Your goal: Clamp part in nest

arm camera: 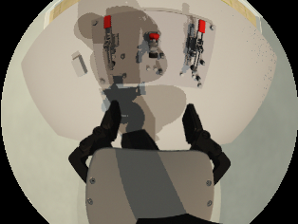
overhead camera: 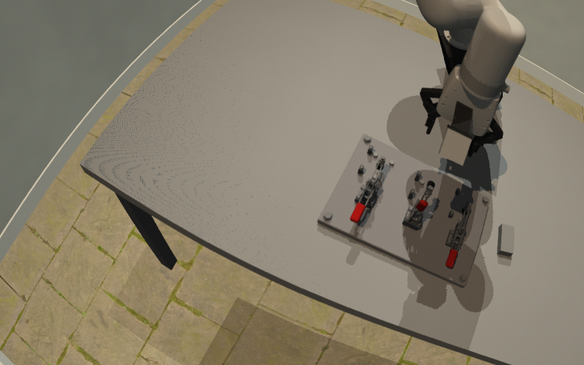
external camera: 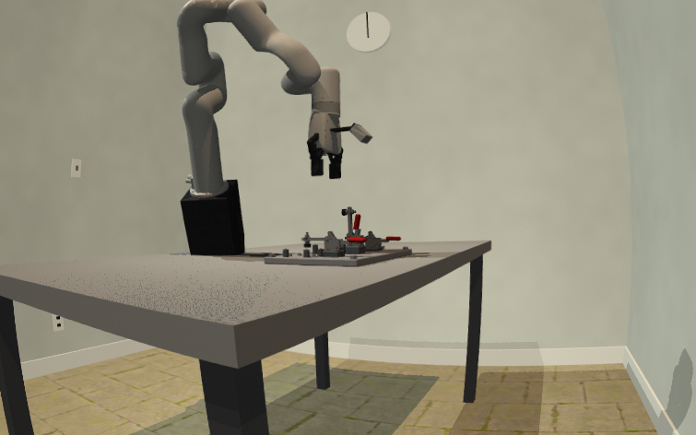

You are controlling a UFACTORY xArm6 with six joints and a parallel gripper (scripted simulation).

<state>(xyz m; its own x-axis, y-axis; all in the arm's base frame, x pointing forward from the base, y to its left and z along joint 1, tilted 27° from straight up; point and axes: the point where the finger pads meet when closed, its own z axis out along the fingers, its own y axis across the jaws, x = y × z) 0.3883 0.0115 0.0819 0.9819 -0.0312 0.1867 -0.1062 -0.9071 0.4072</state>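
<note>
A grey fixture plate (overhead camera: 404,210) lies on the table with three nests, each with a red-handled toggle clamp. The left clamp (overhead camera: 367,197) and the right clamp (overhead camera: 458,237) lie down with their handles level. The middle clamp (overhead camera: 414,208) stands up, open. The grey part (overhead camera: 505,239) lies flat on the table just right of the plate; it also shows in the wrist view (arm camera: 79,63). My gripper (overhead camera: 459,131) hangs high above the table behind the plate, open and empty. It also shows in the exterior view (external camera: 324,167) and in the wrist view (arm camera: 150,121).
The arm's black base (external camera: 212,218) stands on the table behind the plate. The table's near edge runs close below the plate in the top view.
</note>
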